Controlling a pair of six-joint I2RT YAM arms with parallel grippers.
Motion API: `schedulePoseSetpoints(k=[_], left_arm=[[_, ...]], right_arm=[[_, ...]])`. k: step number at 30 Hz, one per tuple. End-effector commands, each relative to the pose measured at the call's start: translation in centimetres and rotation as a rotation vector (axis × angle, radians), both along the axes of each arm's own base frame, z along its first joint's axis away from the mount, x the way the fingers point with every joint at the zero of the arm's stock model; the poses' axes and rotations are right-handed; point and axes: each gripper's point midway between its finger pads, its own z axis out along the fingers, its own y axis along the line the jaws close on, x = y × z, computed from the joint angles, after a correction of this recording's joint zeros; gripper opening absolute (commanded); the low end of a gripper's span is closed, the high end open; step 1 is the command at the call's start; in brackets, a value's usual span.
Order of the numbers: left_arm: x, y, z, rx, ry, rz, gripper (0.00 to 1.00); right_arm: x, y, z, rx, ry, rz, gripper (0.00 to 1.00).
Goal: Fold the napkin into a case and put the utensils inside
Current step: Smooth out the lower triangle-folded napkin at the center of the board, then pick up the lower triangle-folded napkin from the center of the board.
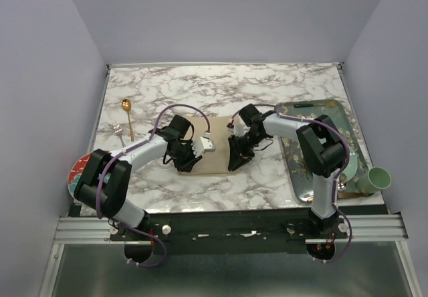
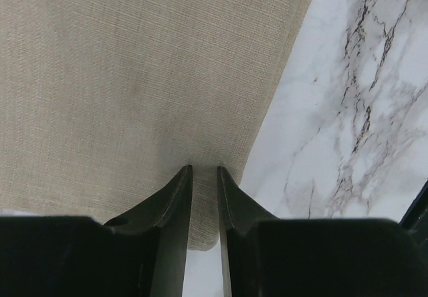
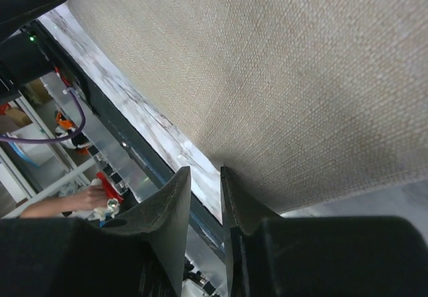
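Observation:
The beige napkin (image 1: pixel 215 164) lies flat on the marble table at centre. My left gripper (image 1: pixel 189 163) is at its near left part. In the left wrist view the jaws (image 2: pixel 204 168) stand almost shut, pinching the cloth (image 2: pixel 134 76) near a rounded corner. My right gripper (image 1: pixel 235 162) is at the napkin's near right edge. In the right wrist view the jaws (image 3: pixel 205 170) stand narrow at the cloth's (image 3: pixel 301 76) edge, with a crease running to the tips. The gold spoon (image 1: pixel 127 113) and silver fork (image 1: pixel 118 128) lie on the table at far left, away from both grippers.
A patterned tray (image 1: pixel 294 170) with plates stands at the right, close to the right arm. A green cup (image 1: pixel 378 178) sits at its near right corner. A red and teal plate (image 1: pixel 75 174) lies at the near left edge.

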Motion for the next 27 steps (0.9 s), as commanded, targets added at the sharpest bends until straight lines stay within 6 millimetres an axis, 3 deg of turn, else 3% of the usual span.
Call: schedulePoseSetpoints(k=[1,6,9,11,13,15,18,19,20,22,23,27], left_arm=[[-2.2,0.8,-0.9,0.059,0.036,-0.067,0.29],[-2.2,0.6,0.5,0.004,0.062,-0.064,0.31],[1.6,-0.1,4.5,-0.179,0.020,0.063,0.40],[5.1,-0.1,7.3,-0.258,-0.032,0.153,0.47],[9.1,0.5,9.5,-0.307,-0.095,0.268,0.48],[11.6,0.8,9.8,-0.332,-0.095,0.352,0.50],[15.8,2.0,10.1,-0.350,-0.123,0.477,0.51],[16.9,2.2,10.4,-0.370,-0.110,0.543,0.51],[17.9,3.1,9.6,-0.363,-0.104,0.593,0.51],[19.4,3.5,9.4,-0.374,-0.113,0.649,0.51],[20.1,3.7,8.9,-0.370,-0.104,0.684,0.51],[21.6,4.3,7.4,-0.349,-0.080,0.765,0.51]], right_arm=[[-1.6,-1.1,0.2,-0.046,0.044,0.017,0.32],[-2.6,-0.3,3.4,0.074,0.070,0.049,0.35],[-0.9,0.5,6.7,0.169,-0.028,0.072,0.41],[2.0,0.1,7.8,0.183,-0.133,0.050,0.43],[6.6,-0.6,8.7,0.150,-0.286,0.012,0.47],[10.7,-1.0,9.7,0.117,-0.434,-0.007,0.50],[14.9,-2.0,9.3,0.075,-0.517,-0.060,0.58],[16.5,-2.2,10.1,0.081,-0.546,-0.083,0.60],[17.4,-2.2,9.2,0.068,-0.533,-0.096,0.62],[19.5,-2.6,9.6,0.060,-0.556,-0.132,0.65],[19.9,-2.6,8.3,0.047,-0.524,-0.152,0.66],[22.2,-2.6,6.5,0.036,-0.524,-0.186,0.66]])
